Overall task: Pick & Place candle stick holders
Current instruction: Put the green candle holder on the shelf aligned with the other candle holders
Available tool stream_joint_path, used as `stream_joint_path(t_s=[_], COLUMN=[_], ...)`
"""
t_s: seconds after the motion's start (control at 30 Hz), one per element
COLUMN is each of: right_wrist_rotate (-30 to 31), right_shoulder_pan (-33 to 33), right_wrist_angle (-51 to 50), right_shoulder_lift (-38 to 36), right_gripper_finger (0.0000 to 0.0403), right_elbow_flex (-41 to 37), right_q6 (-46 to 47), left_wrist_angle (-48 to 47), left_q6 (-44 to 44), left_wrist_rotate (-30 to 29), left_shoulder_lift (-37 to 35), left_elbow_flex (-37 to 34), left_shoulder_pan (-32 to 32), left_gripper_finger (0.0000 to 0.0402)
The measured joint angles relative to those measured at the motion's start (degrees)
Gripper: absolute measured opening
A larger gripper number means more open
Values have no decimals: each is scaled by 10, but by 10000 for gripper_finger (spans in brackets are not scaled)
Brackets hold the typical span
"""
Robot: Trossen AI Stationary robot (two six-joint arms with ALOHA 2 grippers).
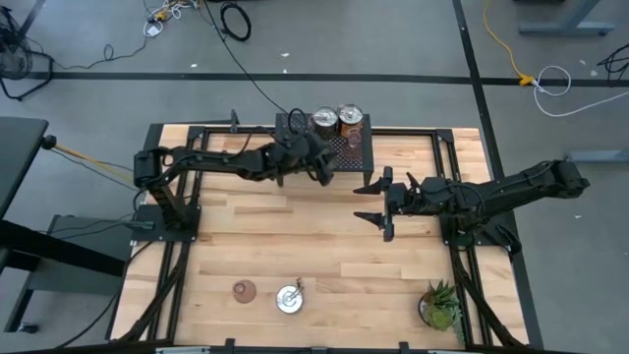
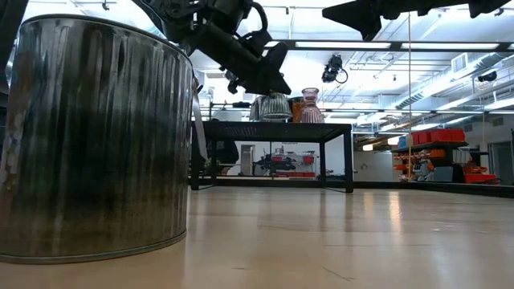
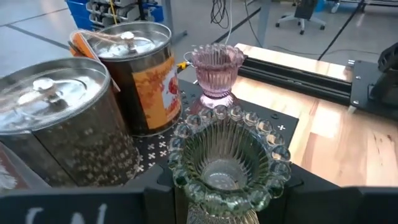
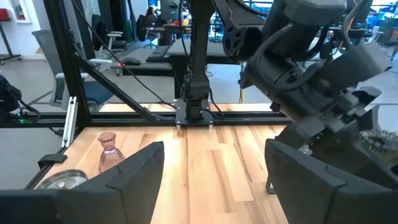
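My left gripper (image 1: 319,165) is at the middle of the black mesh rack's near edge, shut on the olive-green glass holder (image 3: 227,155). On the rack stand a pink glass holder (image 3: 216,68), a silver-topped holder with a dark body (image 3: 43,118) and a silver-topped holder with an orange-copper body (image 3: 140,68). Near the table's front edge stand a pinkish-brown cup (image 1: 244,290) and a third silver-topped holder (image 1: 289,298). My right gripper (image 1: 378,202) is open and empty over the middle of the table. My left gripper has the olive-green holder between its two fingers, at the holder's lower bowl and stem (image 3: 217,211). The picture's bottom edge cuts off the place of contact. The fingers slant down from the table's left. The holder is upright, its foot level with the rack's top (image 2: 273,119).
A small spiky green potted plant (image 1: 440,305) stands at the near right corner. The silver-topped holder at the front fills the low view's left (image 2: 96,136). Bare wood lies between the rack and the front objects. Black frame rails run along the table's left and right sides.
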Motion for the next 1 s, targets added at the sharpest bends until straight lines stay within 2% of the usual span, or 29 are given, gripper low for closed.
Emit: stream_joint_path(t_s=[0.23, 0.37, 0.47, 0.73, 1.0], right_wrist_rotate=[0, 1, 1, 1, 1], right_shoulder_pan=[0, 0, 0, 0, 0], right_wrist_angle=[0, 0, 1, 1, 1], right_shoulder_lift=[0, 0, 0, 0, 0], right_gripper_finger=[279, 279, 279, 279, 279], right_elbow_flex=[0, 0, 0, 0, 0], right_q6=[0, 1, 1, 1, 1], left_wrist_angle=[7, 17, 32, 49, 50], left_q6=[0, -15, -25, -30, -30], left_wrist_rotate=[-22, -26, -26, -25, -41], left_shoulder_lift=[0, 0, 0, 0, 0], left_elbow_flex=[-1, -1, -1, -1, -1], left_shoulder_pan=[2, 6, 9, 10, 11], left_gripper_finger=[128, 171, 186, 168, 176])
